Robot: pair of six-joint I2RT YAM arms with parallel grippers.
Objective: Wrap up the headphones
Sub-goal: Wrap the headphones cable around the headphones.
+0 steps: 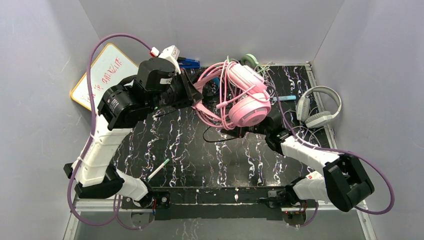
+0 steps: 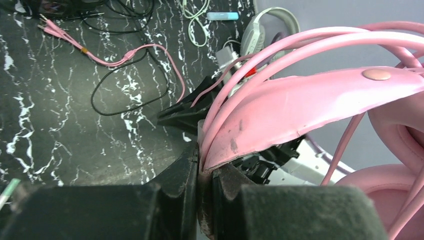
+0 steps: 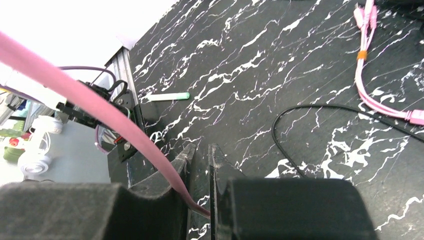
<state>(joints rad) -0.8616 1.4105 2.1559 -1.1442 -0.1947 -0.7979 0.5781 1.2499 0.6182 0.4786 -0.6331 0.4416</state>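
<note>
The pink headphones [image 1: 247, 97] hang above the back middle of the table, with their pink cord [image 1: 220, 90] looped several times round the headband. My left gripper [image 1: 196, 97] is shut on the pink headband [image 2: 300, 110], which sits pinched between the fingers [image 2: 190, 170] of the left gripper [image 2: 205, 155]. My right gripper [image 1: 260, 126] is just below the pink cup, and the right gripper [image 3: 200, 150] is part open around the pink cord [image 3: 100, 105]. The cord's plug end [image 3: 367, 30] lies on the table. White-grey headphones [image 1: 317, 107] lie at the right edge. Black-and-blue headphones [image 1: 187, 62] show partly behind the left arm.
A whiteboard [image 1: 102, 75] leans against the left wall. A green-tipped white pen [image 1: 157, 170] lies near the front left. A loose black cord [image 1: 220, 137] curls on the marbled table [image 1: 200, 150]. A pair of green headphones sits at the back. Grey walls enclose three sides.
</note>
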